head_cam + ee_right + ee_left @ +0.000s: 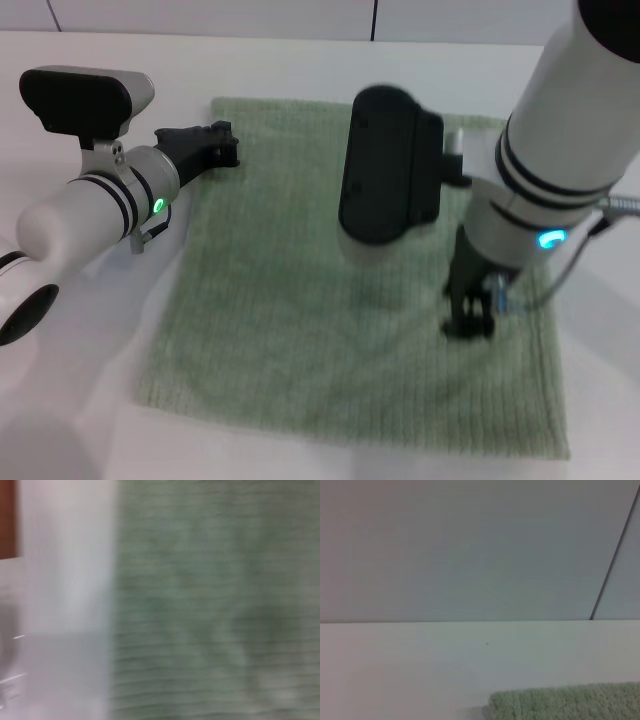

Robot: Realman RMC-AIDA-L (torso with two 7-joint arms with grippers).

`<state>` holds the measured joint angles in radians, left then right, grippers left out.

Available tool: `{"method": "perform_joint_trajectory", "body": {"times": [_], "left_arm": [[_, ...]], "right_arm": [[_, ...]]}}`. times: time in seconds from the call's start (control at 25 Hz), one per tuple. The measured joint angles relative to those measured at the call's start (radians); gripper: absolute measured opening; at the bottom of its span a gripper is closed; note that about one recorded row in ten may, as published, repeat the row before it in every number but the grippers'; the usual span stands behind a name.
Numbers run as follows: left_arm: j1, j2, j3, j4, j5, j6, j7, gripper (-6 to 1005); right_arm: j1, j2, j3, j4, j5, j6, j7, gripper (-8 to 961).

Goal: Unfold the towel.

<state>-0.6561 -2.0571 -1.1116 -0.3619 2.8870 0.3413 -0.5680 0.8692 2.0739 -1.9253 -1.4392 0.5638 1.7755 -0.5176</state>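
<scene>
The pale sage-green towel (330, 300) lies spread flat on the white table (90, 400) as one wide, roughly square sheet. My left gripper (218, 145) is low at the towel's far left corner. The left wrist view shows only that corner (570, 702), bare table and the wall behind. My right gripper (469, 318) points down onto the towel near its right edge, toward the front. The right wrist view shows ribbed towel (215, 605) beside a strip of table (65, 580).
A white wall with a dark seam (615, 555) stands behind the table. The right arm's black wrist camera housing (388, 165) hangs over the towel's middle and hides part of it. A cable (585, 235) runs by the right arm.
</scene>
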Motion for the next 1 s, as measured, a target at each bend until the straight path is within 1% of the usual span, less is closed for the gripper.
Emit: {"method": "perform_joint_trajectory", "body": {"times": [0.08, 0.16, 0.24, 0.28, 0.32, 0.36, 0.4, 0.48, 0.52, 0.56, 0.64, 0.68, 0.72, 0.76, 0.8, 0.88, 1.0], "left_arm": [[-0.001, 0.000, 0.000, 0.000, 0.000, 0.001, 0.000, 103], [-0.001, 0.000, -0.001, 0.000, 0.000, 0.005, 0.000, 104], [-0.001, 0.000, -0.002, 0.000, 0.000, 0.017, 0.000, 104], [0.007, 0.000, -0.003, 0.000, 0.000, 0.047, 0.001, 105], [0.017, 0.000, -0.005, 0.000, 0.000, 0.086, 0.001, 105], [0.054, 0.000, -0.022, 0.000, 0.000, 0.215, 0.002, 105], [0.054, 0.000, -0.022, 0.000, 0.000, 0.215, 0.002, 106], [0.098, 0.000, -0.057, 0.002, 0.000, 0.360, 0.007, 107], [0.117, 0.000, -0.077, 0.003, 0.000, 0.423, 0.012, 107], [0.135, 0.000, -0.096, 0.003, 0.000, 0.477, 0.019, 107], [0.161, 0.001, -0.119, 0.003, 0.000, 0.559, 0.031, 108], [0.172, 0.002, -0.126, 0.004, 0.000, 0.597, 0.036, 108], [0.179, 0.004, -0.131, 0.007, 0.000, 0.625, 0.039, 109], [0.185, 0.005, -0.136, 0.009, 0.000, 0.654, 0.041, 109], [0.190, 0.007, -0.140, 0.011, 0.000, 0.675, 0.043, 109], [0.195, 0.009, -0.147, 0.012, 0.000, 0.697, 0.043, 110], [0.201, 0.009, -0.150, 0.012, 0.000, 0.717, 0.043, 111]], "right_arm": [[-0.017, 0.003, 0.007, -0.022, -0.085, -0.065, 0.000, 348], [-0.046, 0.005, 0.019, -0.061, -0.181, -0.173, 0.009, 348], [-0.088, 0.007, 0.036, -0.108, -0.257, -0.287, 0.017, 349], [-0.123, 0.009, 0.047, -0.141, -0.290, -0.365, 0.018, 349], [-0.156, 0.010, 0.054, -0.167, -0.313, -0.443, 0.019, 349], [-0.189, 0.011, 0.058, -0.193, -0.323, -0.513, 0.020, 349], [-0.233, 0.011, 0.061, -0.221, -0.331, -0.612, 0.022, 349], [-0.308, 0.012, 0.061, -0.255, -0.334, -0.776, 0.022, 349], [-0.357, 0.013, 0.058, -0.268, -0.335, -0.886, 0.022, 349], [-0.393, 0.013, 0.056, -0.268, -0.334, -0.967, 0.022, 349], [-0.469, 0.016, 0.051, -0.257, -0.329, -1.154, 0.025, 349], [-0.535, 0.017, 0.039, -0.228, -0.327, -1.327, 0.034, 349], [-0.535, 0.017, 0.039, -0.228, -0.327, -1.327, 0.034, 349], [-0.589, 0.017, 0.014, -0.181, -0.324, -1.513, 0.048, 349], [-0.589, 0.017, 0.014, -0.181, -0.324, -1.513, 0.048, 349], [-0.631, 0.018, -0.016, -0.104, -0.321, -1.725, 0.067, 349], [-0.652, 0.018, -0.040, 0.001, -0.315, -1.974, 0.105, 349]]}}
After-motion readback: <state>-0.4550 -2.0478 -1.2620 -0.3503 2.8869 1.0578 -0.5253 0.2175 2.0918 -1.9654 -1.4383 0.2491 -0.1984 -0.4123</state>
